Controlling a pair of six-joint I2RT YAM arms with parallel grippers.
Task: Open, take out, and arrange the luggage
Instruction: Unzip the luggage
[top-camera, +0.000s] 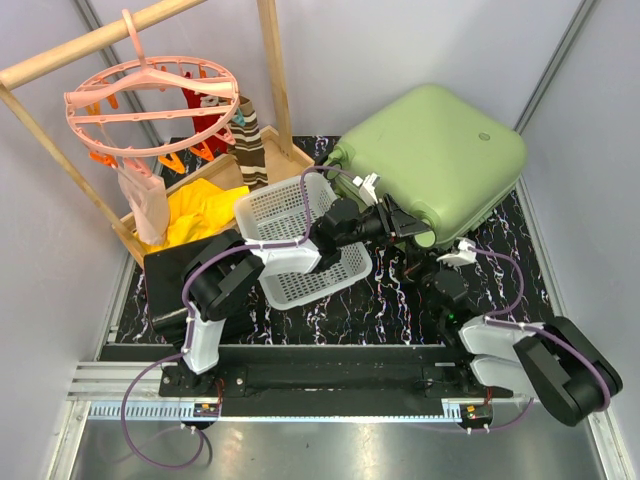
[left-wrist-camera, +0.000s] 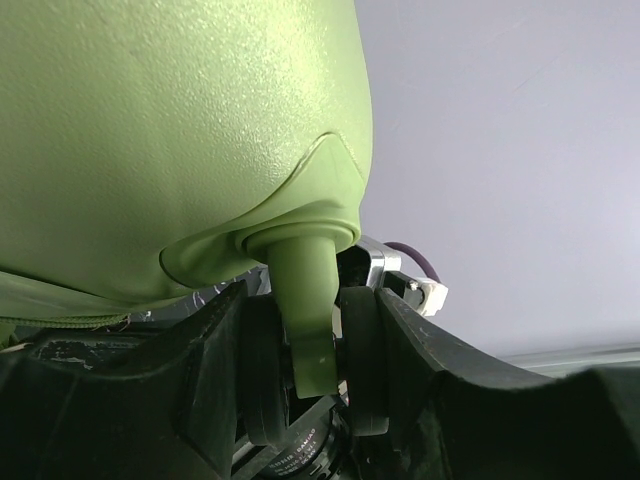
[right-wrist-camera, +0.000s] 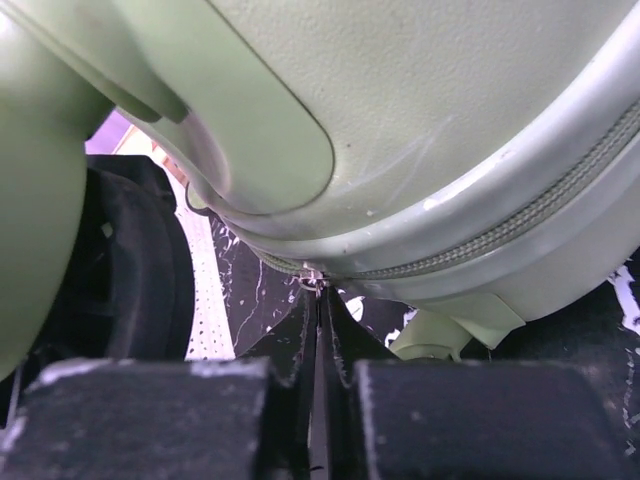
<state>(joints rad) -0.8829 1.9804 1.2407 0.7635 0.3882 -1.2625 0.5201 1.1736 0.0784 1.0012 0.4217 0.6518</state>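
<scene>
Jaws of both arms met the luggage (top-camera: 430, 150) at its near corner. From above, the left gripper (top-camera: 405, 218) reached across the white basket (top-camera: 290, 250), and the right gripper (top-camera: 447, 250) sat just beside it, under the shell's edge.

On the left wrist, the fingers (left-wrist-camera: 200, 380) stood partly apart, clamped on either side of the green caster (left-wrist-camera: 305, 300), with the shell bulging directly above them.

On the right wrist, the jaws were pressed together, and their tips seemed to nip the small metal zipper pull (right-wrist-camera: 316, 284). The zipper (right-wrist-camera: 520, 225) curved away up and to the right of them.

Unzipping looked to be the step in hand, with the case closed. It would go best if the right arm drew the pull along the track, following the rounded corner rather than tugging outward. The left grip should brace the case so it neither rolled nor swung.
</scene>
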